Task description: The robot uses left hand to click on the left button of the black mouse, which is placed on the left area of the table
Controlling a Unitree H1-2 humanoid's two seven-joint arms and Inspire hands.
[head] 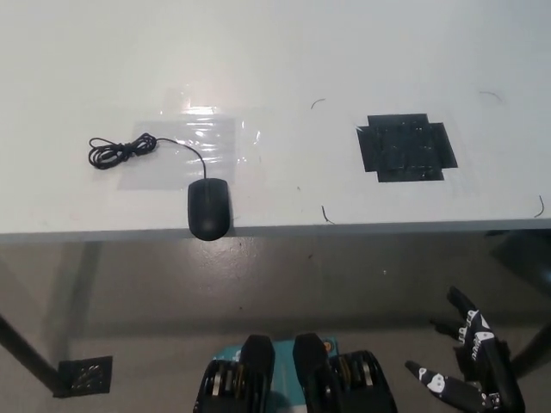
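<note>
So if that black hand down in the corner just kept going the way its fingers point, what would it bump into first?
Probably the table edge above the right hand. Its spread fingers point up-picture, with only floor between, though depth is unclear.

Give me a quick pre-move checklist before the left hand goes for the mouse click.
1. Mouse on the table, near its front edge on the left side: ok.
2. Mouse top uncovered, nothing resting on it: ok.
3. Cable coiled to the mouse's left rear, clear of the buttons: ok.
4. Left hand in sight: not ok, it is out of the head view.
5. Right hand parked low at bottom right, about level with the table top, fingers apart, holding nothing: ok.
6. Whether a click has registered: cannot tell.
</note>
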